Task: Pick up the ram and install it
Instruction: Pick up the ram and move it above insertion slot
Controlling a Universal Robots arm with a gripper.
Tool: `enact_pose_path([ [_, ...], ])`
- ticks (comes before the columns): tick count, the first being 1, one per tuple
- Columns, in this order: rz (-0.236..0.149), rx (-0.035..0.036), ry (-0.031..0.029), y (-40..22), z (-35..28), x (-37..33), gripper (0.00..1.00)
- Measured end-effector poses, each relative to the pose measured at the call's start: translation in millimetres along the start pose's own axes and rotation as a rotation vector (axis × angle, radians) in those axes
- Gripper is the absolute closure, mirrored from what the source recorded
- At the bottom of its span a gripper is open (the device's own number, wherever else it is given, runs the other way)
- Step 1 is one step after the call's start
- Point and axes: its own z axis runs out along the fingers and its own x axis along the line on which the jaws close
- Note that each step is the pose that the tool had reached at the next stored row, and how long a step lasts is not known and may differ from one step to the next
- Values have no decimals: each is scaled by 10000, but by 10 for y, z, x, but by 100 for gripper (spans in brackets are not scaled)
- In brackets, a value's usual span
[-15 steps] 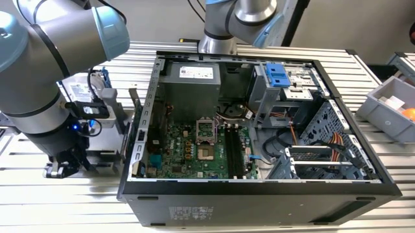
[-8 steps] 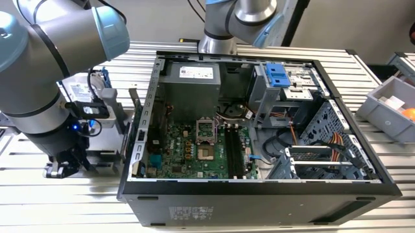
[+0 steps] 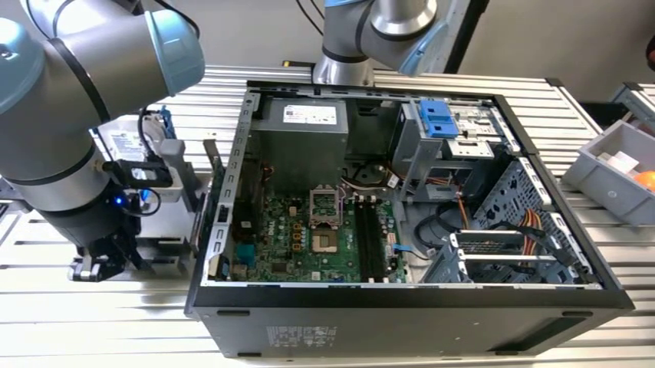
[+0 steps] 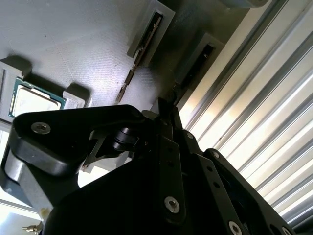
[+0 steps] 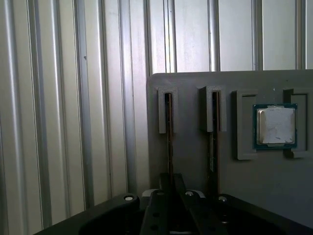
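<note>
1. The ribbed silver aluminium desk [image 3: 103,330] carries everything. The open black computer case [image 3: 409,307] lies across the centre and right of the exterior view. Its green motherboard is bare, and the long black memory slots [image 3: 369,234] near the middle of the frame appear unfilled.
2. The grey-and-blue robot arm [image 3: 61,115] takes up the exterior view's upper left and reaches down to its lower left, outside the case.
3. A flat grey plastic holder plate [image 5: 244,196] lies on the desk below the wrist, with raised brackets that keep the parts in place.
4. The black claw [image 5: 171,180] sits over the plate. It is drawn almost fully together and looks closed onto the near end of one stick, though the contact itself is hard to make out.
5. That thin, dark ram stick [image 5: 168,132], seen edge-on, stands in its bracket on the plate and has not yet been lifted out.
6. A second stick [image 5: 213,132] stands just beside it in its own bracket. The small square silver processor chip [image 5: 275,126] in its blue-green frame sits beyond that one.
7. Judgement: the pick-up is in hand and the install has not begun. Freeing the stick calls for a firm grip and a straight pull along its bracket without twisting, because the neighbouring stick is so close. After that it has to be carried across to the case's slots.
</note>
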Motion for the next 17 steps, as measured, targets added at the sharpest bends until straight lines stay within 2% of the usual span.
enact_pose_path([
  [3, 0, 0, 0, 1, -2, 0, 100],
  [6, 1, 0, 0, 1, -33, -1, 100],
  [12, 0, 1, -1, 3, -122, -2, 100],
  [17, 1, -1, 1, 5, -223, -3, 100],
])
